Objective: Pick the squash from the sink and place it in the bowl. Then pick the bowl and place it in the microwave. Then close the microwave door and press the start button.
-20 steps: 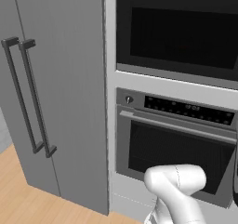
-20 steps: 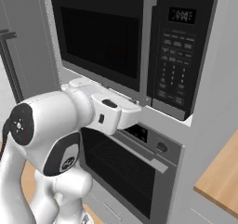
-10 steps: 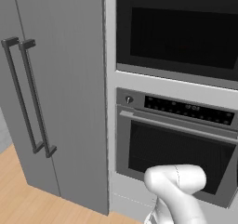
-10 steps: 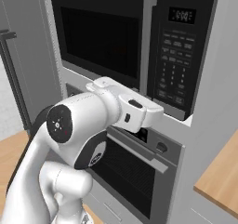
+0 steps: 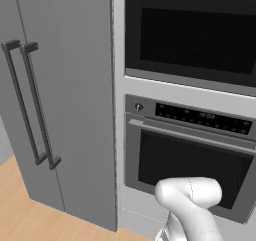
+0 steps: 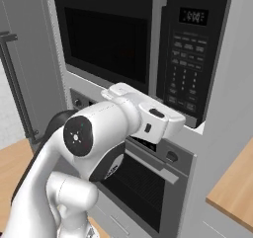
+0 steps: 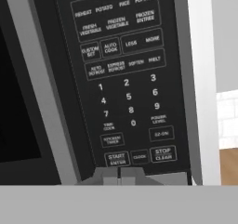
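Here the gripper [image 7: 119, 175], pressed together, sits just below the start button [image 7: 116, 159].

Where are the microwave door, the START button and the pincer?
microwave door [image 6: 106, 42], right base view, on its dark glass window.
START button [image 7: 116, 159], hand view, on its label at the keypad's bottom.
pincer [image 7: 118, 175], hand view, between its shut fingertips, just below START.

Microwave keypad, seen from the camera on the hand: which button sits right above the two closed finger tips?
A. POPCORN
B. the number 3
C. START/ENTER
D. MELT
C. In the hand view the hand, its tips shut together, sits just under the START/ENTER button in the bottom row of the microwave panel.
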